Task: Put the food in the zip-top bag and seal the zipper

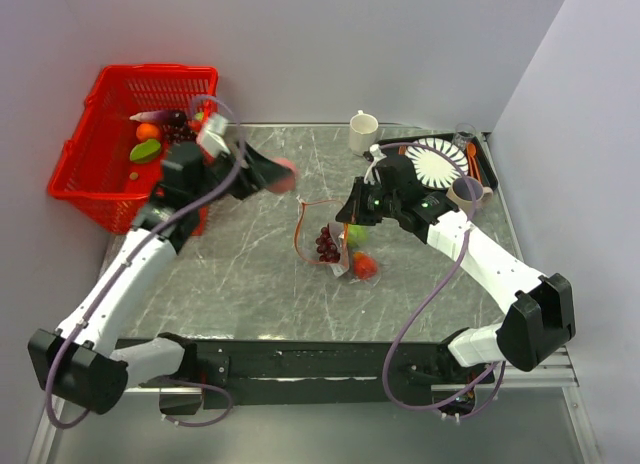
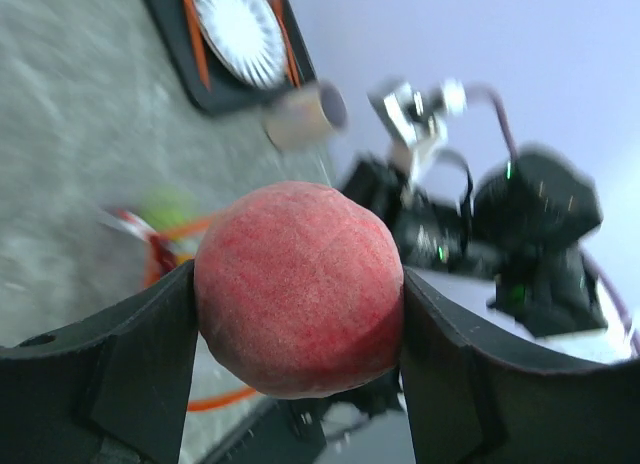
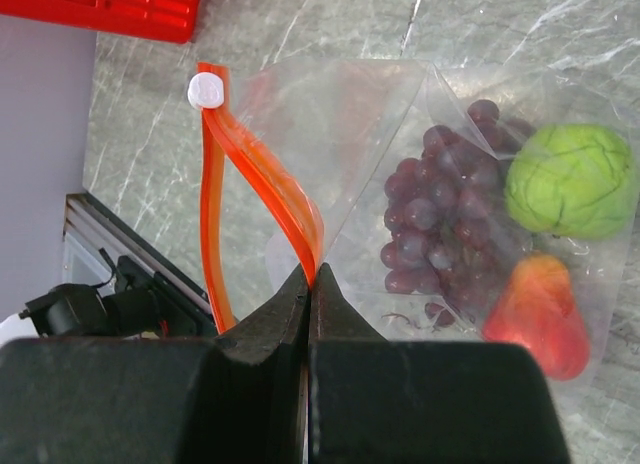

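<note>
The clear zip-top bag (image 1: 335, 246) lies mid-table with its mouth open; in the right wrist view the bag (image 3: 400, 134) holds purple grapes (image 3: 440, 219), a green round fruit (image 3: 572, 180) and a red-orange pear (image 3: 537, 316). Its red-orange zipper (image 3: 265, 189) has a white slider (image 3: 207, 90) at one end. My right gripper (image 3: 312, 276) is shut on the zipper's upper strip and holds the mouth up. My left gripper (image 1: 283, 174) is shut on a red peach (image 2: 300, 287), held in the air left of the bag.
A red mesh basket (image 1: 105, 149) with more fruit stands at the back left. A white cup (image 1: 362, 132), a black tray (image 1: 480, 164) with a white plate (image 1: 436, 164), orange cutlery and a beige mug (image 1: 466, 193) stand at the back right.
</note>
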### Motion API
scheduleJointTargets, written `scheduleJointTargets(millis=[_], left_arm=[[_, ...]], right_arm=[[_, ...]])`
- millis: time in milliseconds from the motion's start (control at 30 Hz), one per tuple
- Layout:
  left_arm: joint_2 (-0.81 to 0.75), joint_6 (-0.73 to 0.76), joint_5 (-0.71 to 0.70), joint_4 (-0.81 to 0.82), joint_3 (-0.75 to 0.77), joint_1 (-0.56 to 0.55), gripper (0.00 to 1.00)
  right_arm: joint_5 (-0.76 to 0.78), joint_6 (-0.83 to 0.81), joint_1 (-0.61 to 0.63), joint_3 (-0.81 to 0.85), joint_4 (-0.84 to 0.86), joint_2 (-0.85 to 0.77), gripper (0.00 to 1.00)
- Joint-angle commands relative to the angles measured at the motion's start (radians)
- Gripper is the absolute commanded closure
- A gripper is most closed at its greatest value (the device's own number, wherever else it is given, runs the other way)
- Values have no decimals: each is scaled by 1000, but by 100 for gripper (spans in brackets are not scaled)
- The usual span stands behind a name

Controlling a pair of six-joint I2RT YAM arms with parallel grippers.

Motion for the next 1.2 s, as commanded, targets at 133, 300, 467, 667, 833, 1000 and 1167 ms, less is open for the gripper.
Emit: scheduleJointTargets(millis=[133, 300, 467, 667, 833, 1000, 1167], left_arm=[[58, 1, -247, 80, -61, -297, 61], [167, 68, -406, -27, 22, -400, 59], [261, 110, -487, -147, 119, -423, 35], [292, 147, -495, -256, 219, -440, 1], [255, 197, -486, -303, 274, -440, 1], [261, 236, -527, -443, 405, -438, 1], [238, 265, -645, -562, 487, -397, 1]], right_arm=[[28, 23, -9, 47, -12, -62, 100], [46, 34, -14, 38, -12, -88, 100], [69, 40, -17, 33, -14, -111, 100], [71, 46, -22, 21, -5, -118, 100], [68, 47, -25, 15, -3, -111, 100], [62, 46, -29, 7, 6, -108, 100], [62, 43, -34, 1, 1, -113, 100]])
